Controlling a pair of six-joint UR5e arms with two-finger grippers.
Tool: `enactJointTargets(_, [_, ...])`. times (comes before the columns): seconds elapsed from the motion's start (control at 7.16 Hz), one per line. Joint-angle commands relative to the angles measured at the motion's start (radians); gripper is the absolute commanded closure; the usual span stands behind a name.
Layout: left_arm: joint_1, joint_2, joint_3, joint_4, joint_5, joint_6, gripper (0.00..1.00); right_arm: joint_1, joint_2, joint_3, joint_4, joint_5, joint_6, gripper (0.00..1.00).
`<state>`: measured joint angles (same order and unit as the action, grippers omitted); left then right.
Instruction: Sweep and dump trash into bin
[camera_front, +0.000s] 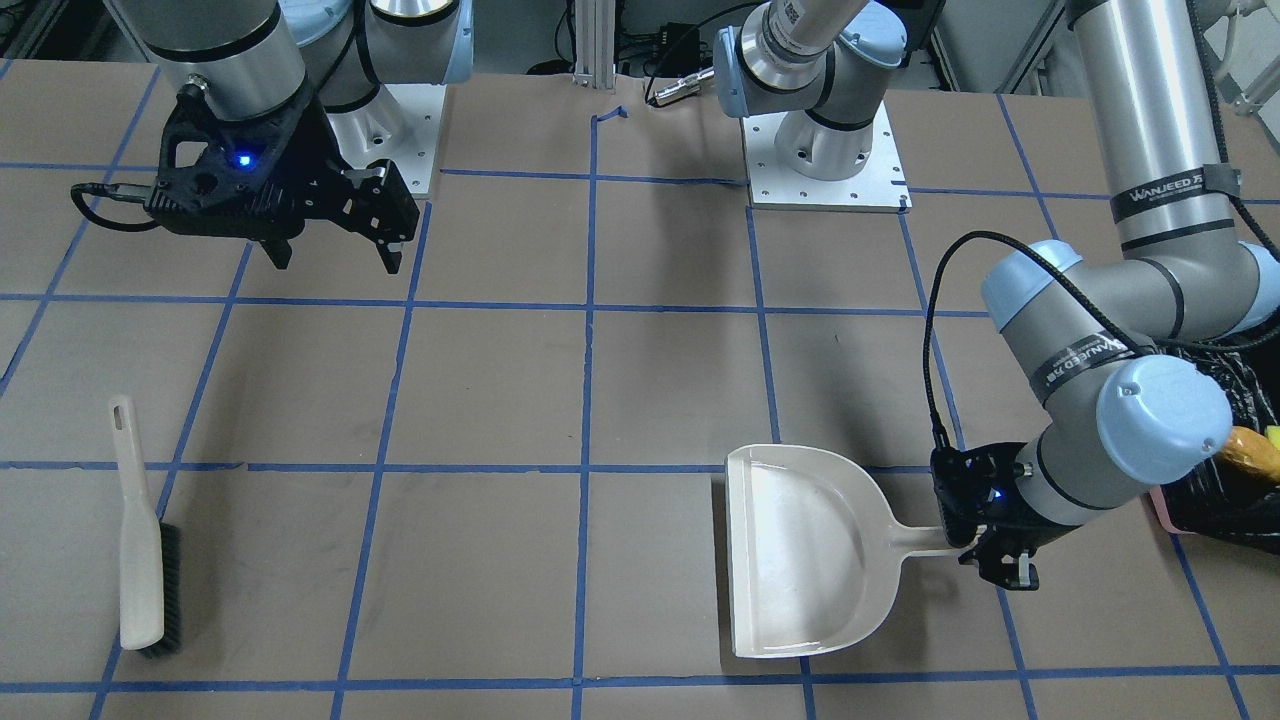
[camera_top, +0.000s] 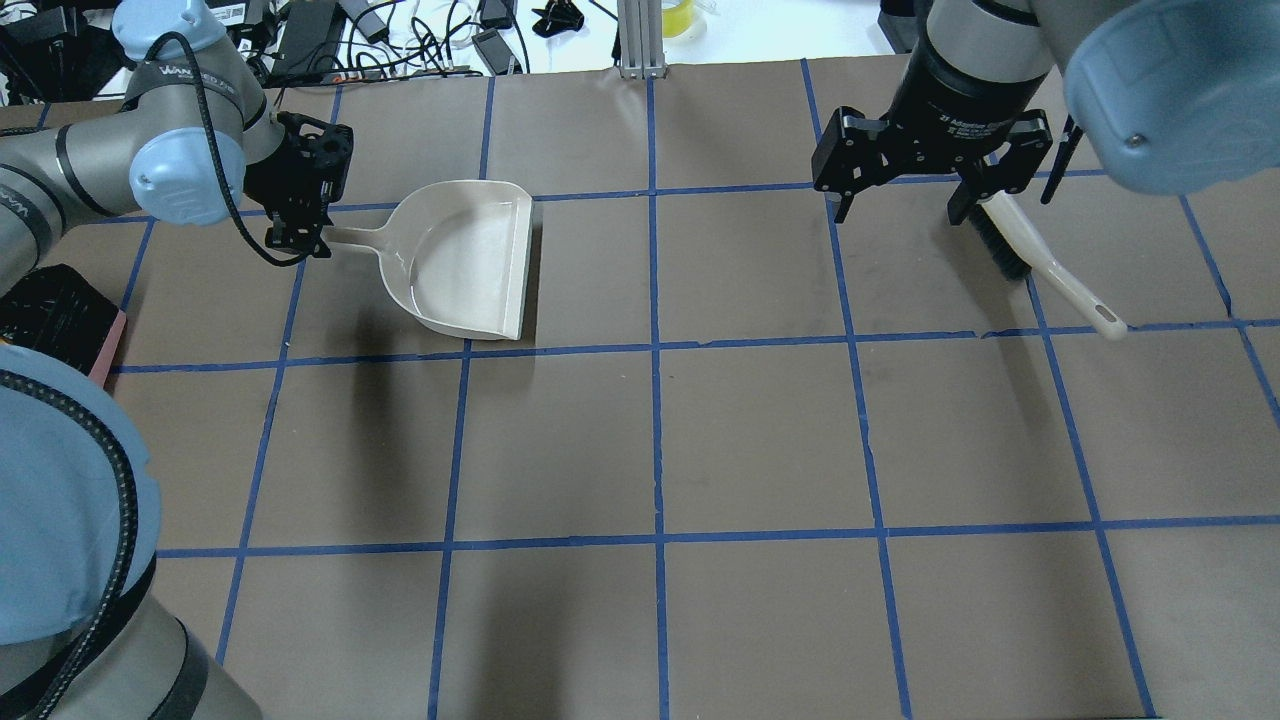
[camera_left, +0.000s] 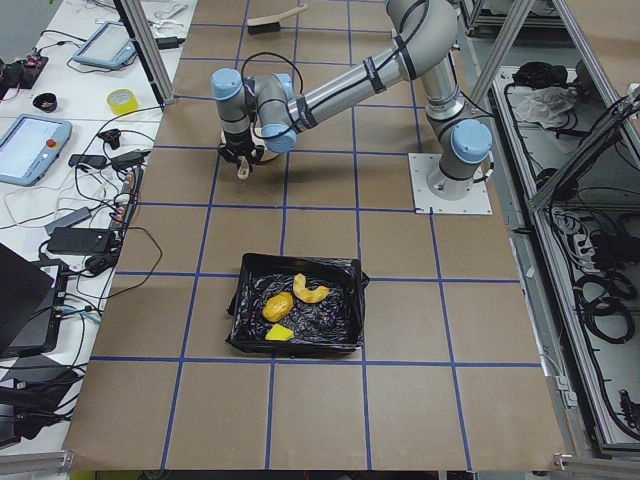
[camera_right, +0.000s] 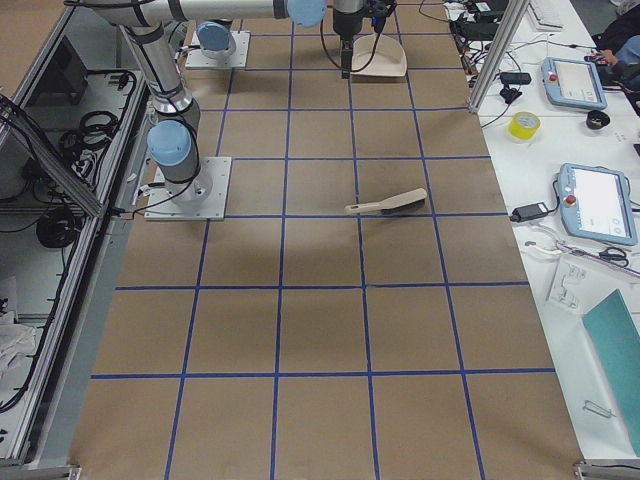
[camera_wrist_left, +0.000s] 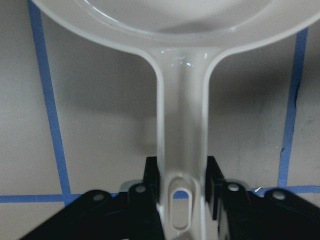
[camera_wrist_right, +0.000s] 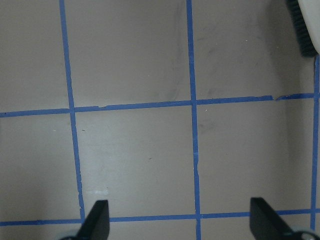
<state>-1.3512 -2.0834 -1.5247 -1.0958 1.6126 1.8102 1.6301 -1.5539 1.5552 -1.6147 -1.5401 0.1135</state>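
Observation:
The trash lies in the bin (camera_left: 345, 300), a black-bag-lined container with a pink side (camera_top: 110, 345): an orange lump (camera_left: 278, 305), a yellow-orange crescent (camera_left: 310, 290) and a yellow sponge (camera_left: 279, 333). My left gripper (camera_top: 300, 238) is shut on the handle (camera_wrist_left: 182, 125) of the beige dustpan (camera_top: 470, 260), which is held just above the table and looks empty. The gripper also shows in the front view (camera_front: 985, 553). My right gripper (camera_top: 898, 205) is open and empty, held above the table near the beige brush (camera_top: 1040, 265), apart from it.
The brush (camera_front: 140, 560) lies flat on the table beyond the right gripper (camera_front: 336, 258). The bin (camera_front: 1230, 500) sits at the table's left end, close to the left arm's elbow. Both arm bases stand on the robot's side.

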Motion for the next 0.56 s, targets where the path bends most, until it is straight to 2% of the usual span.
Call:
enactJointTargets(0.0, [0.0, -0.003, 0.0, 0.001, -0.002, -0.015, 0.59, 0.001, 0.0, 0.0, 0.002, 0.0, 0.003, 0.0])
enactJointTargets(0.14, [-0.003, -0.001, 0.003, -0.001, -0.002, -0.062, 0.49, -0.001, 0.0, 0.002, 0.006, -0.001, -0.001, 0.0])
enactJointTargets(0.42, [-0.023, 0.035, 0.009, -0.012, 0.001, -0.087, 0.47, -0.012, 0.002, 0.011, 0.006, -0.021, 0.002, 0.0])
